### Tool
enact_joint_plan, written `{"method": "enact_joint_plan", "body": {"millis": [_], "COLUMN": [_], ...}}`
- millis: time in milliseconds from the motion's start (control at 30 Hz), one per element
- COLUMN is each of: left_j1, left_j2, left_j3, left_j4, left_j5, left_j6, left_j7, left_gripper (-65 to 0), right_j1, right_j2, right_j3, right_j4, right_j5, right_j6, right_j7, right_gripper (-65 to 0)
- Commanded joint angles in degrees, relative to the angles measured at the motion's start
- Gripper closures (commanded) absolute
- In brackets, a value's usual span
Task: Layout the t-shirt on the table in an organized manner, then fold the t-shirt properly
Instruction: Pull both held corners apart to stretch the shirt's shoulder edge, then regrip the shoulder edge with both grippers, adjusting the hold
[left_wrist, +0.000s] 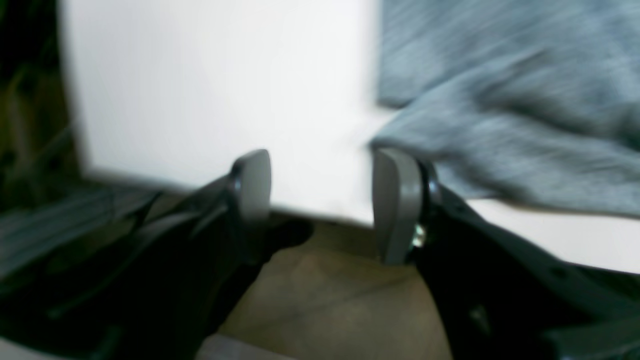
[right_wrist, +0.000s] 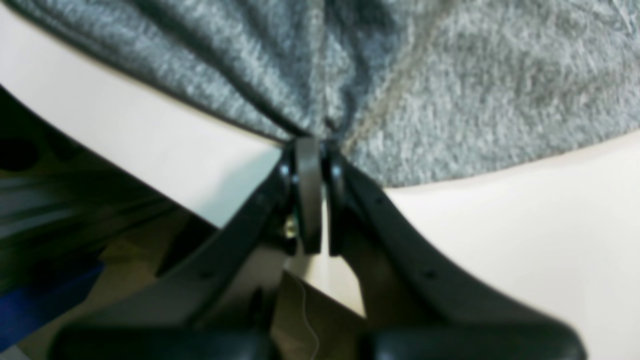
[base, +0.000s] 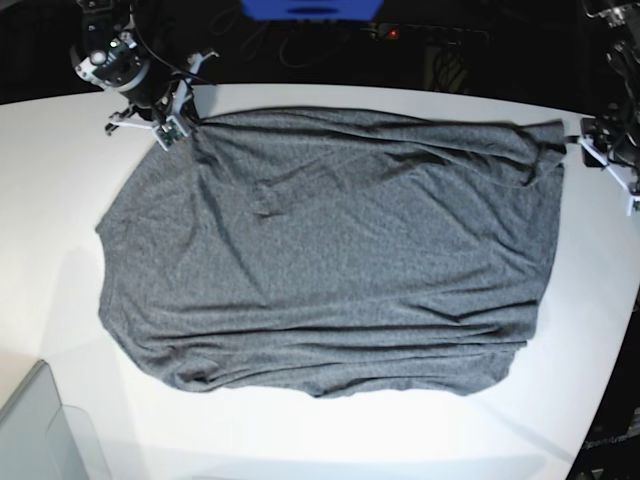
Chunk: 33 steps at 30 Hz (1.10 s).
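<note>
Grey knit t-shirt (base: 330, 250), soft and limp, lies spread on the white worktop (base: 60, 200); right gripper (right_wrist: 314, 150) fingers pinch its corner, left gripper (left_wrist: 320, 200) fingers stand apart, holding nothing; best held by corners

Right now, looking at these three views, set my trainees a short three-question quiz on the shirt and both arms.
1. True or false: the right gripper is pinching the t-shirt.
2. What lies between the left gripper fingers? A) fabric B) nothing C) a cord
3. Fill in: the t-shirt lies spread on the white ____.

Key
1. True: its fingers are closed on a bunched edge of fabric.
2. B: the fingers stand apart, with the fabric just beyond them.
3. table.
</note>
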Motion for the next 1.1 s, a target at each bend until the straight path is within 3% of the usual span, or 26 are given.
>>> {"method": "enact_joint_plan", "body": {"millis": [0, 200, 333, 633, 833, 1067], "left_j1": [-0.58, 0.39, 0.65, 4.43, 4.87, 5.22], "left_j2": [-0.36, 0.96, 4.21, 12.12, 13.09, 13.0], "left_j3": [-1.04, -5.26, -7.72, -8.07, -6.31, -6.05], "left_j4": [0.77, -3.98, -5.83, 3.67, 4.72, 4.63], "left_j5": [-0.85, -0.76, -0.76, -0.67, -0.32, -0.23], "left_j6": [0.08, 0.08, 0.08, 0.08, 0.08, 0.08], "left_j7": [-1.27, -1.27, -1.27, -1.36, -4.52, -7.25], "left_gripper": [-31.9, -32.0, -32.0, -32.0, -32.0, -32.0], "right_j1": [-0.13, 0.22, -0.04, -0.4, -0.48, -1.01], "right_j2": [0.31, -0.48, -1.36, -1.36, -1.36, -1.36], "right_j3": [0.22, 0.22, 0.39, 0.22, 0.39, 0.48], "right_j4": [0.98, 1.07, 2.39, 5.11, 5.11, 5.2], "right_j5": [0.5, 0.59, 0.59, 0.59, 0.59, 0.59], "right_j6": [-0.17, -0.17, -0.17, -0.17, -0.17, -0.17], "right_j7": [0.29, 0.2, 0.47, 0.56, 0.38, 0.47], "right_gripper": [0.0, 0.0, 0.0, 0.0, 0.0, -12.0]}}
